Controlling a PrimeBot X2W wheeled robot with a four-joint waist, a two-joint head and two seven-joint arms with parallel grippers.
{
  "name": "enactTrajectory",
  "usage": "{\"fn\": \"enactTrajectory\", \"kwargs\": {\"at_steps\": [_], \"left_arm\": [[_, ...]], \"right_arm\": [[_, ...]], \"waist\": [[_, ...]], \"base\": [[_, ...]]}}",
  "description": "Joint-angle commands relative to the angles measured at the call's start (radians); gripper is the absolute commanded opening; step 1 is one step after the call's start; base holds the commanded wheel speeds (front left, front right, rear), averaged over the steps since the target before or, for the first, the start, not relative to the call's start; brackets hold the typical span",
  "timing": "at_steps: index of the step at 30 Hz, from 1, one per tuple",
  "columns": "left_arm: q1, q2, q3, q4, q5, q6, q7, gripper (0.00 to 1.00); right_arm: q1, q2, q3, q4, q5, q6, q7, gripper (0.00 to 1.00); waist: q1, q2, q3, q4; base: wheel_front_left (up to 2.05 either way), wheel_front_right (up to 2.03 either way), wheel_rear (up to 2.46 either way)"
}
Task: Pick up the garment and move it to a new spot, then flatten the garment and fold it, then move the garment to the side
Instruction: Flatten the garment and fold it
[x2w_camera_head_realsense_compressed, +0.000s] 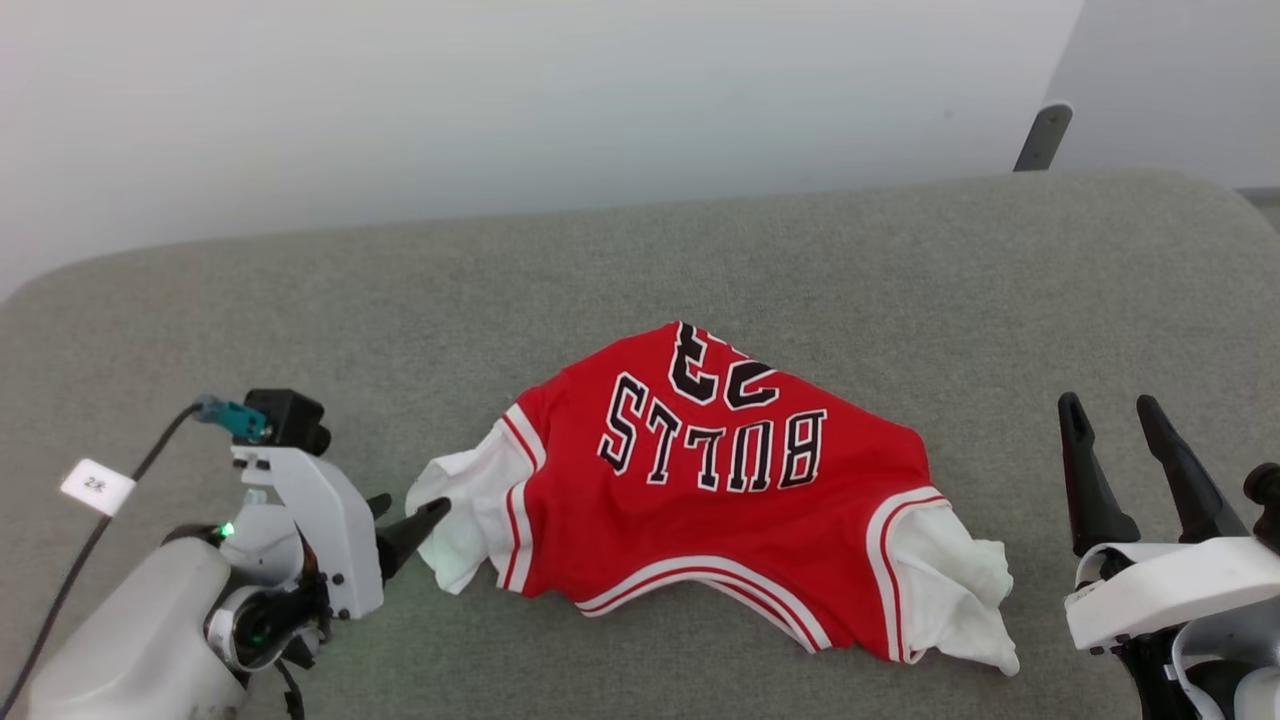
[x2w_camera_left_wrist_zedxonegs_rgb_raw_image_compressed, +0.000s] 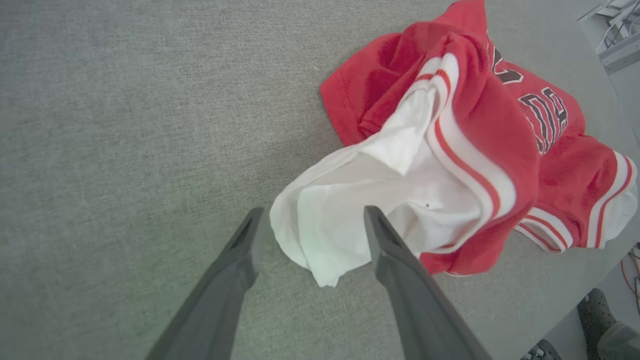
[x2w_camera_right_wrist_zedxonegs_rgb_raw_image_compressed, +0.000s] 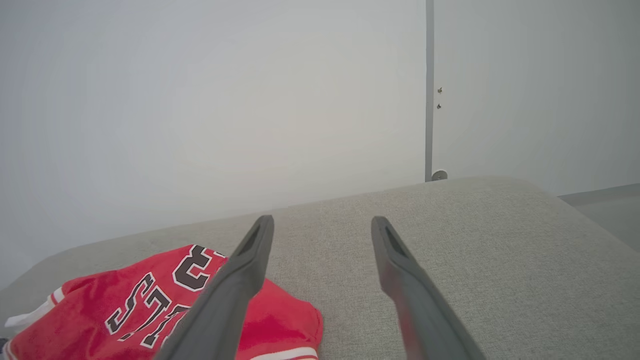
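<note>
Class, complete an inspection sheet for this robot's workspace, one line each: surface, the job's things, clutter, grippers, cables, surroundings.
Surface: grey fabric-covered table, rounded corners.
Job's things: garment lies crumpled, lettering up, white sleeves bunched at both ends.
Clutter: nothing seen.
Grippers: left gripper open, fingers either side of a white sleeve's edge; right gripper open, apart from the garment.
Cables: black cable with white tag beside the left arm.
Surroundings: pale wall; a person's dark shoe beside the table.
</note>
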Motion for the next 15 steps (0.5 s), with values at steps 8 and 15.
{"fn": "enactTrajectory", "kwargs": {"at_steps": [8, 15], "left_arm": [[-0.054, -0.029, -0.043, 0.137, 0.040, -0.023, -0.093, 1.00], [-0.087, -0.051, -0.083, 0.197, 0.010, -0.024, -0.091, 0.00]], "right_arm": [[-0.028, -0.005, -0.004, -0.037, 0.005, -0.001, 0.017, 1.00], [-0.039, -0.006, -0.011, -0.053, 0.001, -0.001, 0.021, 1.00]], "waist": [[0.0000, -0.0001, 0.073, -0.029], [0.0000, -0.0001, 0.109, -0.032]], "base": [[0.00, 0.00, 0.00], [0.00, 0.00, 0.00]]}}
